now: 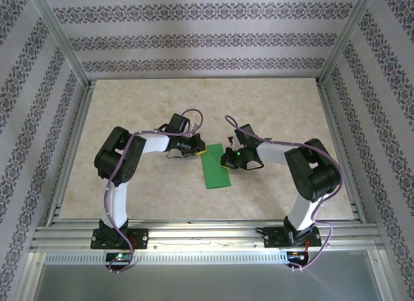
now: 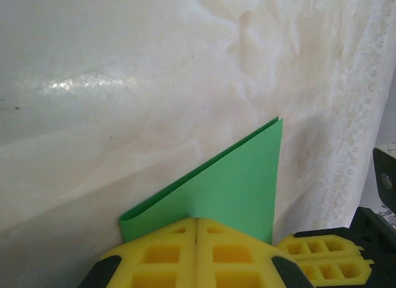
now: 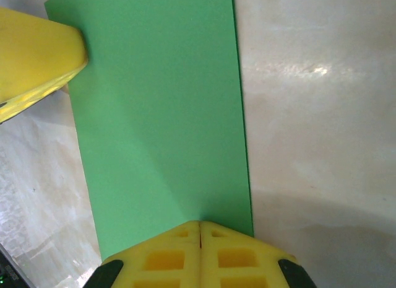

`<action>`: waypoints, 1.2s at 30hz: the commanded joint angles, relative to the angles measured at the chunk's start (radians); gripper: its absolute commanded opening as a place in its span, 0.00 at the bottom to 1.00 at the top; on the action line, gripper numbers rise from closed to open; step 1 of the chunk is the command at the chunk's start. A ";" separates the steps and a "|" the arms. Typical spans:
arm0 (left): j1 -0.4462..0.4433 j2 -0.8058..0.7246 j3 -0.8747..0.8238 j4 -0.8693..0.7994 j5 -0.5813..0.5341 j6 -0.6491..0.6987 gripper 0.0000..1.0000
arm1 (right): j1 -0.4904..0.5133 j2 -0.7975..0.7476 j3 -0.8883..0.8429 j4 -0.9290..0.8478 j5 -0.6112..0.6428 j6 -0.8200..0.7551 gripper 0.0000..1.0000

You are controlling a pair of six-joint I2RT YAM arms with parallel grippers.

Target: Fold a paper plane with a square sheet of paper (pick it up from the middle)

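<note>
The square sheet of paper [image 1: 215,170] is bright green and folded in half into a long rectangle, lying mid-table between the arms. My left gripper [image 1: 199,149] is at its far left corner. In the left wrist view its yellow fingers [image 2: 196,221] are shut on the sheet [image 2: 235,183], whose folded edge curls open at the left. My right gripper [image 1: 228,160] is at the sheet's right edge. In the right wrist view it [image 3: 200,224] is shut on the sheet [image 3: 161,114], which stretches away flat. The left gripper's yellow finger [image 3: 37,59] touches the far corner.
The beige marbled tabletop [image 1: 129,113] is bounded by aluminium rails [image 1: 194,233] in front and patterned walls on the other sides. The right gripper's yellow fingers [image 2: 325,260] show at the lower right of the left wrist view, close beside the left gripper.
</note>
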 commanded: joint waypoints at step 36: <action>0.015 -0.112 0.042 -0.069 0.032 0.034 0.01 | -0.001 0.030 -0.028 -0.172 0.089 -0.025 0.00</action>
